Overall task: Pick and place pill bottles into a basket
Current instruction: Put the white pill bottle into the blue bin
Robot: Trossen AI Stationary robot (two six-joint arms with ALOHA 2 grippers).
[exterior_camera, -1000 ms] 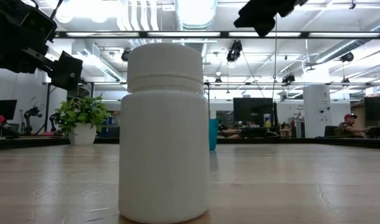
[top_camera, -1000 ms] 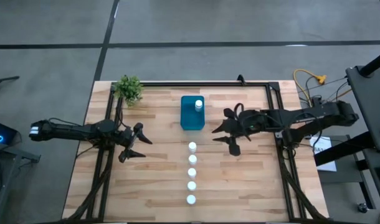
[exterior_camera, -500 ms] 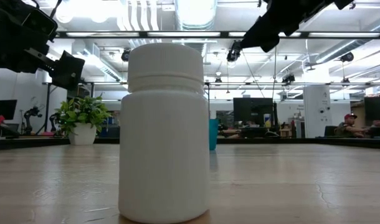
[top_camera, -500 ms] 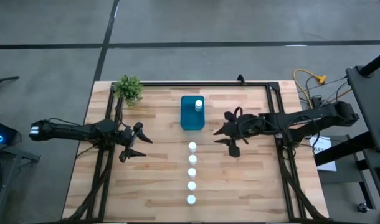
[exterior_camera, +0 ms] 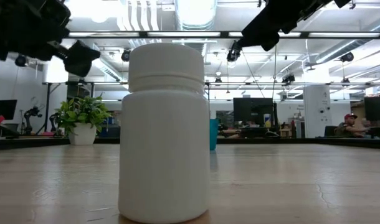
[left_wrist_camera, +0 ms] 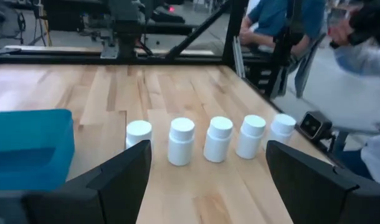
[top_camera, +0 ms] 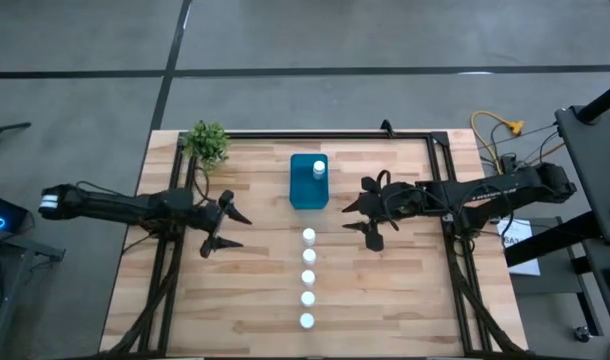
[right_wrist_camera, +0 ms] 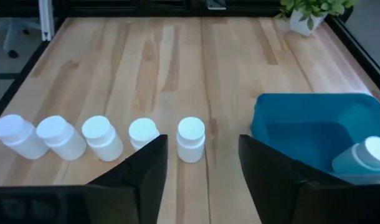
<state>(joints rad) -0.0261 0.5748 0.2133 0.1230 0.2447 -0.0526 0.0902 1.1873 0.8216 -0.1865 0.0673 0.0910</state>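
One pill bottle (top_camera: 319, 168) stands inside the teal basket (top_camera: 305, 190); five more pill bottles (top_camera: 308, 278) line the wooden table (top_camera: 255, 290) below it. The right gripper (top_camera: 363, 215) hovers beside the basket, fingers parted, holding nothing (likewise the left gripper (top_camera: 228, 228), spread wide).

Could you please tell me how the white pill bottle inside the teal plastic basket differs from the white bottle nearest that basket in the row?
The white pill bottle in the basket sits inside the teal plastic basket, upright; the nearest row bottle stands upright on the wooden table. The first stands alone; the second heads a line of five. Both are small, white and capped.
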